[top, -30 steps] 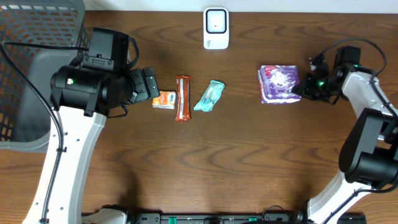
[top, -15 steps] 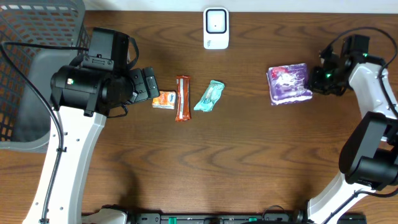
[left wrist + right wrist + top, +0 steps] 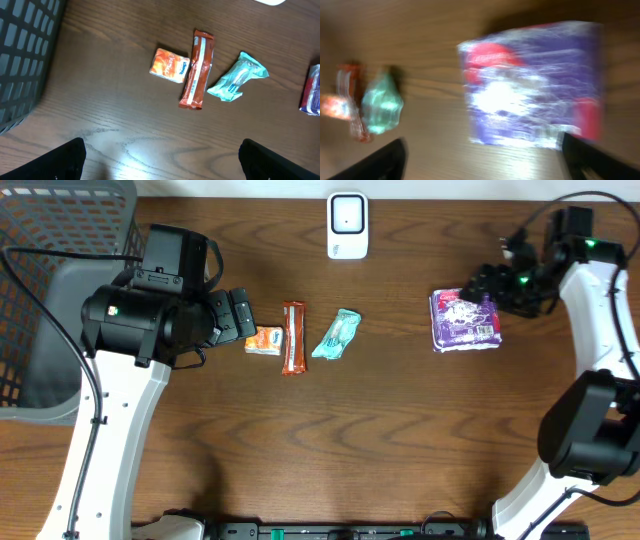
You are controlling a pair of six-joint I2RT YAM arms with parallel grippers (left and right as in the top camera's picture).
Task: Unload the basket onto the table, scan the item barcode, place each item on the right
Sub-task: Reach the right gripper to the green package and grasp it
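Purple film-wrapped pack [image 3: 465, 320] lies loose at right; right gripper [image 3: 482, 161] wide and empty just beside it, left gripper [image 3: 170, 162] wide too; judged light, soft, slippery: pinch across its 2 closer-set edges.

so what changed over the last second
The right gripper carried the purple packet to the right, away from the other items, then let it go; it is now open at the packet's far edge. The left gripper, orange packet, red bar, green packet and scanner stayed put.
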